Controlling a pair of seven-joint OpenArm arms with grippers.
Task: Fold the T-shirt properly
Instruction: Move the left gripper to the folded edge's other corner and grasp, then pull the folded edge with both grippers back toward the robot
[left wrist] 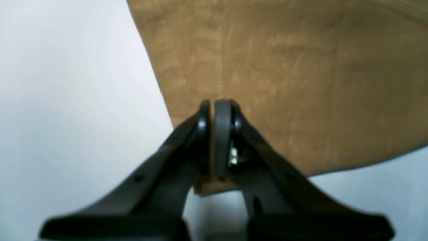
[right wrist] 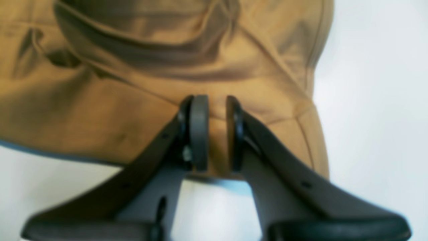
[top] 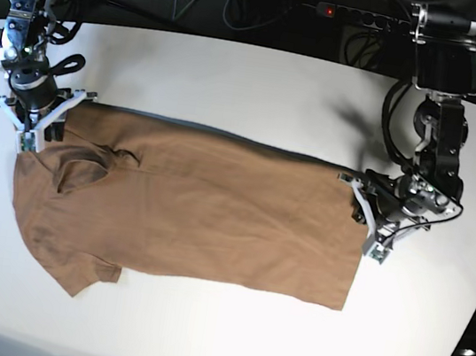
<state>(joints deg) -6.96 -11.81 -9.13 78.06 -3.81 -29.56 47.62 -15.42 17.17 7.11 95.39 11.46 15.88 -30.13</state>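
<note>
We are seeing the left gripper (left wrist: pixel 212 140) with its jaws pressed nearly together, pinching a thin edge of the T-shirt (left wrist: pixel 301 83); a small tab of tan fabric is showing below the pads (left wrist: pixel 222 134). In the base view this gripper (top: pixel 366 217) is sitting at the garment's far corner on that view's right side, at the hem end.

We are seeing the right gripper (right wrist: pixel 214 134) with a narrow gap between its jaws, and the T-shirt (right wrist: pixel 100 110) is showing beyond that gap; the jaws are not yet clamping the cloth near a seam at the shoulder. In the base view this gripper (top: pixel 32 131) is sitting at the garment's upper corner on that view's left side.

We are observing the T-shirt (top: pixel 198 208) lying spread across the white table (top: pixel 252 82), stretched lengthwise between the two grippers, collar end at the base view's left and hem end at its right. One sleeve is pointing toward the near edge of the table. Slight wrinkles are showing around the collar.
</note>
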